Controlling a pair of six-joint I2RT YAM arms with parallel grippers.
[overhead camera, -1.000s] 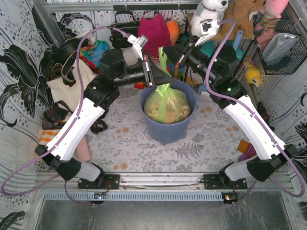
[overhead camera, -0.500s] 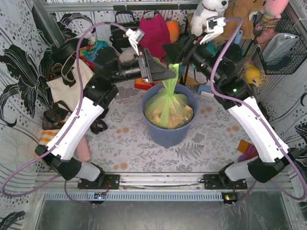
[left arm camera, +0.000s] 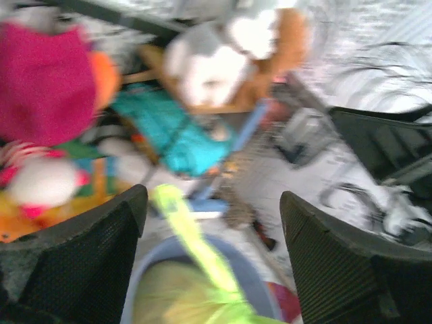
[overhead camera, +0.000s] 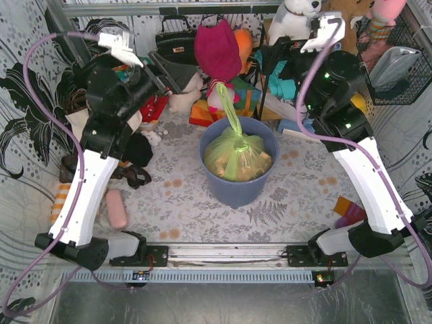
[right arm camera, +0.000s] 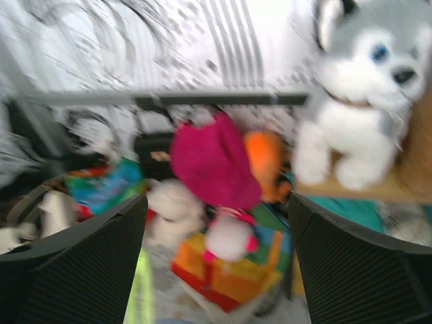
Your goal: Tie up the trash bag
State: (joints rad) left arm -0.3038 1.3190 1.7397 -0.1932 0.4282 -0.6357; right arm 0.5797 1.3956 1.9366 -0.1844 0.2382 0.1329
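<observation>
The trash bag (overhead camera: 236,154) sits in the blue bin (overhead camera: 233,192) mid-bench, its twisted neck (overhead camera: 228,108) upright, perhaps knotted. Thin, soft, slippery film, light by its look: pinch the neck. The left gripper (left arm camera: 210,202) and right gripper (right arm camera: 217,202) are spread, empty.
</observation>
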